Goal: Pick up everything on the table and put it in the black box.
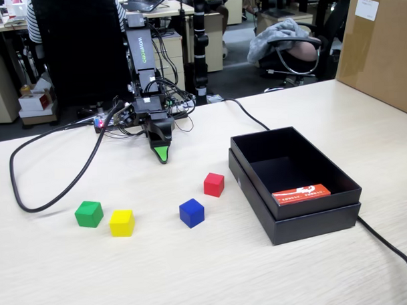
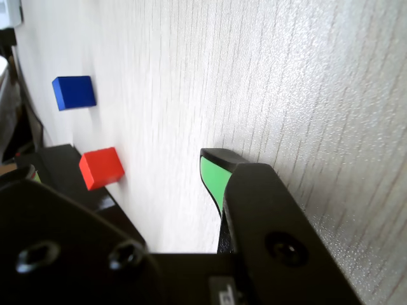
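Four small cubes lie on the beige table [image 1: 194,273]: green [image 1: 88,214], yellow [image 1: 122,223], blue [image 1: 191,212] and red [image 1: 214,184]. The black box [image 1: 247,170] stands to the right of the red cube, with an orange-red card [image 1: 301,193] inside. My gripper [image 1: 163,154] hangs low over the table behind the cubes, apart from all of them. In the wrist view my gripper [image 2: 122,166] is open and empty, with a green pad [image 2: 213,178] on the right finger. That view also shows the blue cube [image 2: 74,93], the red cube [image 2: 100,168] and part of the box [image 2: 60,159].
A thick black cable [image 1: 31,198] loops across the table's left side, and another [image 1: 387,243] runs past the box at the right. A big brown carton [image 1: 380,46] stands at the far right. The arm's base with loose wires [image 1: 122,118] sits at the table's back edge.
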